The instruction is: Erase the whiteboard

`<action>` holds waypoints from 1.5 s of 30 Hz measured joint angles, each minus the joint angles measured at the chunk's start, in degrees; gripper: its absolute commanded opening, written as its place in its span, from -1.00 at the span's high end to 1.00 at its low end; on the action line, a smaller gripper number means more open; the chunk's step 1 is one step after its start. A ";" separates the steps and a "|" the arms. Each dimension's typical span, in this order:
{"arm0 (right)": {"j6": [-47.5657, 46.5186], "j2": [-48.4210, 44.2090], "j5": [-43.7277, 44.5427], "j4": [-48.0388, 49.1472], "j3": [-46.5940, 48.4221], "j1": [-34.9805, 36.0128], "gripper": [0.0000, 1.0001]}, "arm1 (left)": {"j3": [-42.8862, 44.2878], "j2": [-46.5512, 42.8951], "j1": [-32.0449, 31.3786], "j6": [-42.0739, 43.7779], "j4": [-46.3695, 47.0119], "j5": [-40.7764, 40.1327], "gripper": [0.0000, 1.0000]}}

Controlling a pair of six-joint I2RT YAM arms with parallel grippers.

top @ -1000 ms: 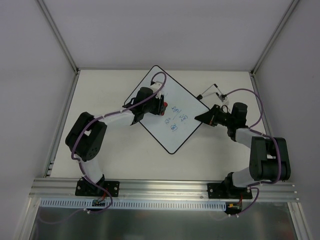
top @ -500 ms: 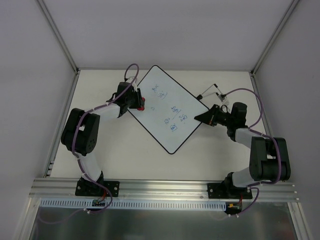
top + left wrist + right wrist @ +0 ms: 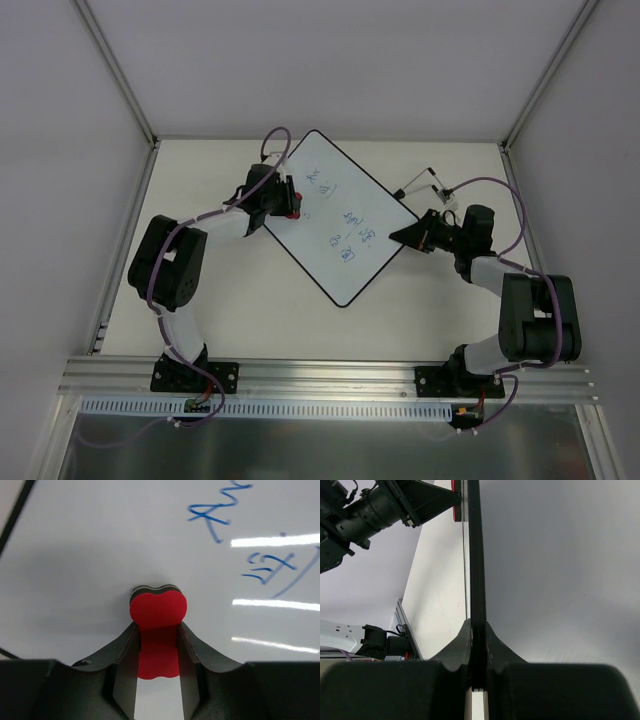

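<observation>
The big flat white whiteboard with the thin black rim (image 3: 330,270) lies in the middle of the pale table (image 3: 220,300), turned like a diamond. My left gripper (image 3: 158,627) is squeezed tight on the small red bone-shaped foam eraser (image 3: 158,607), which touches the board near its 10 o'clock edge. My right gripper (image 3: 477,625) pinches the board's rim at 3 o'clock. If I push too hard, the eraser may slip out, or the board may twist free from that thin pinch. The blue writing (image 3: 355,225) runs from near the top through the middle to the lower part, not wiped yet. I count one board, one eraser, two grippers.
</observation>
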 measured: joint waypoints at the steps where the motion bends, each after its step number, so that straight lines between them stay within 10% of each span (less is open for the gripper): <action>1: 0.02 0.00 0.09 -0.09 0.00 -0.04 0.99 | 0.00 -0.09 -1.22 -0.20 0.52 -0.17 1.00; 14: 0.02 0.00 0.15 -0.31 -0.02 -0.11 1.00 | -5.92 -4.94 -15.89 -3.30 5.20 -0.59 1.00; 45: -0.04 -0.55 0.24 0.07 -0.02 0.35 1.00 | 4.28 1.03 -0.96 -4.98 -2.49 -2.36 1.00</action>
